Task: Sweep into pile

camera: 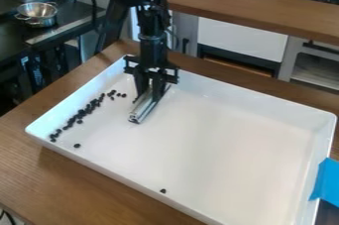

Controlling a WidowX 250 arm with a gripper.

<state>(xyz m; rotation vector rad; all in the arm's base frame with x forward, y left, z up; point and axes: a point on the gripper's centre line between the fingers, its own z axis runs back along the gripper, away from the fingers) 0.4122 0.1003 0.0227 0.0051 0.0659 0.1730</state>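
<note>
wooden table (pixel 66 182) is spreading across the lower left of the frame. blue tape (pixel 325 182) is sticking to the white tray (pixel 218 135) at the right edge. a lone dark pellet (pixel 163 191) is lying inside the tray's near side, bottom centre; a second stray pellet (pixel 77 145) is sitting at lower left. the main scatter of pellets (pixel 81 115) is running in a loose slanting band along the tray's left side, a few lying near the bar. left of centre, a silvery metal bar (pixel 142 110) is slanting, near end pointing lower left. the black gripper (pixel 149 90) is hanging over the tray's far left part, clamping that bar between its fingers. the black arm (pixel 152 26) is hanging from the top edge. farther back, a metal bowl with handles (pixel 37 14) is standing at upper left; a wooden counter (pixel 252 8) is running across the upper right.
</note>
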